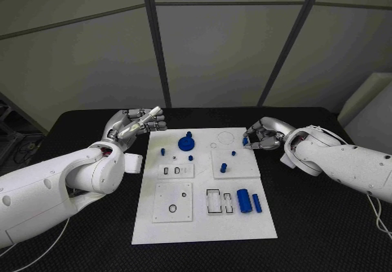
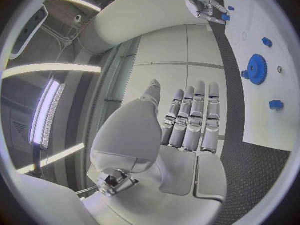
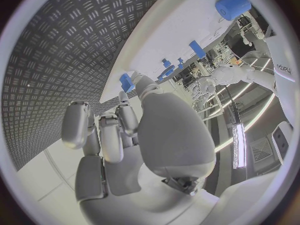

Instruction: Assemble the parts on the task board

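- Task board [image 1: 204, 224]: a white plate lying flat in the middle of the black table [image 1: 327, 226], between the two arms.
- Parts on the board: a blue gear [image 1: 187, 143] near the far edge, small blue pegs [image 1: 224, 167] standing around the middle, and two blue cylinders [image 1: 243, 198] lying side by side near the right edge. Several recesses and a black ring [image 1: 174, 208] on the near-left panel appear unfilled; assembly is judged to be at an early stage.
- Right robot hand [image 1: 263, 135]: at the far right corner of the board, fingers curled in on a small blue part [image 1: 245, 140] pinched at the fingertips; the right wrist view shows the blue piece [image 3: 127, 81] against the fingertips, at the board's edge.
- Left robot hand [image 1: 137, 124]: raised beside the far left corner of the board, off the plate, holding nothing; the left wrist view shows its fingers [image 2: 195, 117] straight and close together.
- Risk 1: the pinched part is small and the hold covers little of it. A tilt or slight loosening could drop it onto the table or the board.
- Risk 2: the standing pegs are near one another. A low pass by the right robot hand could topple one.
- Risk 3: the board does not appear to be fastened. A hard insertion push could slide it, since the left robot hand is not steadying it.
- Risk 4: the cylinders lie loose and could roll if the board is jolted.
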